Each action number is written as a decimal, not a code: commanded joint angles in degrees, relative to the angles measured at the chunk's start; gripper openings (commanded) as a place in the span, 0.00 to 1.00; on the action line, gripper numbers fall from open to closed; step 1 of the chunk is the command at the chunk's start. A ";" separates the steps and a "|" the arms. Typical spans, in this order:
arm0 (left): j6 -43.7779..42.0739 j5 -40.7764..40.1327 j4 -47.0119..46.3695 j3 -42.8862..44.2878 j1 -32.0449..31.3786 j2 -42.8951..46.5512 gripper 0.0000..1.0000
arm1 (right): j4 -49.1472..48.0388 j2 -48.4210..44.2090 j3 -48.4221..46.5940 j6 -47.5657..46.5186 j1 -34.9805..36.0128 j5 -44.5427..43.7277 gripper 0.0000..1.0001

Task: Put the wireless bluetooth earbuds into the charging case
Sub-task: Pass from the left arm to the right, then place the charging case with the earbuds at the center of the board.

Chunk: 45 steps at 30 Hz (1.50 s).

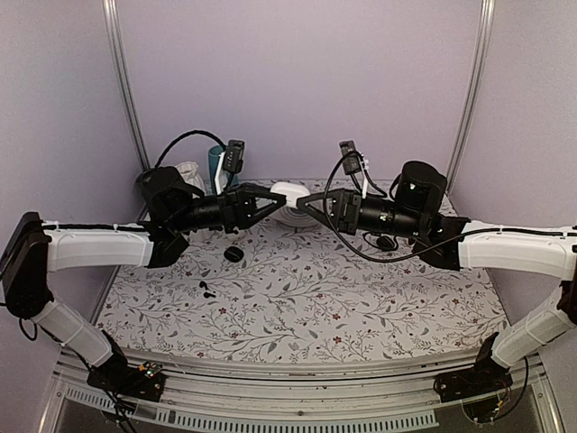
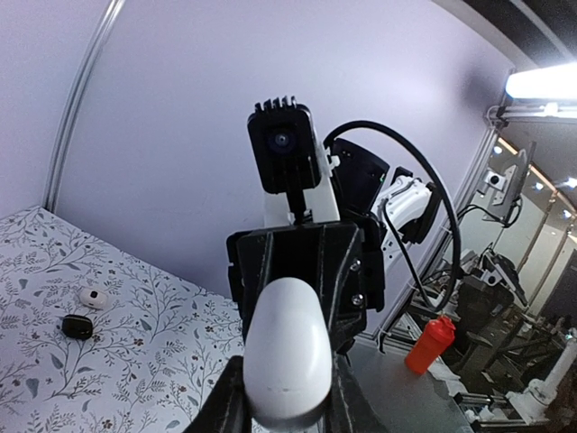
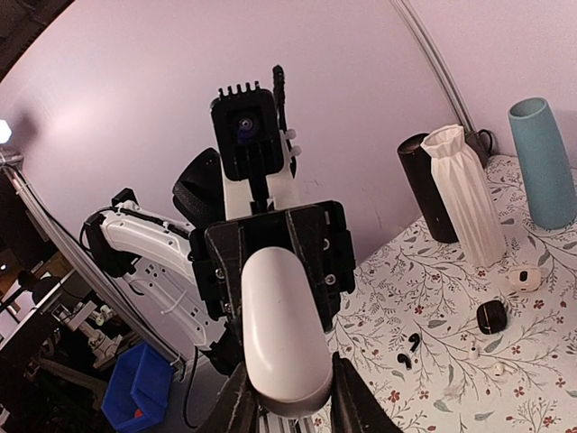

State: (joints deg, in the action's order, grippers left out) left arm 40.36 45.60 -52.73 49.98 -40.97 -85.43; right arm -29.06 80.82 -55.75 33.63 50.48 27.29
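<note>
Currently grips white charging case [image 1: 288, 192] with left gripper [image 1: 274, 204] and right gripper [image 1: 303, 201] both closed on it, long axis finger-to-finger, high above table [image 1: 379, 316]; leaves black earbuds [image 3: 412, 343] below, nearer left arm.

place: robotics lab | cues: aluminium frame rail [image 1: 124, 81], lilac booth wall [image 1: 297, 81], blue bin [image 3: 140, 392]

Smooth, glossy white plastic on the charging case [image 3: 284, 329], matt black, finely ridged plastic on the fingers [image 3: 350, 406] beside it, glossy black plastic on the earbud [image 3: 412, 342], matt floral-printed covering on the worktop [image 3: 433, 293], matt white pleated surface on the vase [image 3: 464, 194].
</note>
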 commanded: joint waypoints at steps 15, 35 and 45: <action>-0.18 0.26 0.35 -0.85 -0.10 -0.28 0.53 | -1.87 -1.68 0.13 -0.77 0.00 -2.95 0.03; -18.51 -16.18 23.30 -3.66 3.34 12.10 0.96 | 13.41 -5.93 5.71 -1.95 -9.26 -11.44 0.03; -19.18 -11.74 24.62 -1.81 4.57 13.43 0.96 | 13.01 -1.34 12.19 3.86 -17.72 -14.69 0.03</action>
State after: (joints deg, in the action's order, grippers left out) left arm 22.63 32.10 -29.65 46.52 -37.21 -73.06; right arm -15.18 76.93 -45.17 34.02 35.27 15.03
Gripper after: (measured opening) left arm 0.959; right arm 0.215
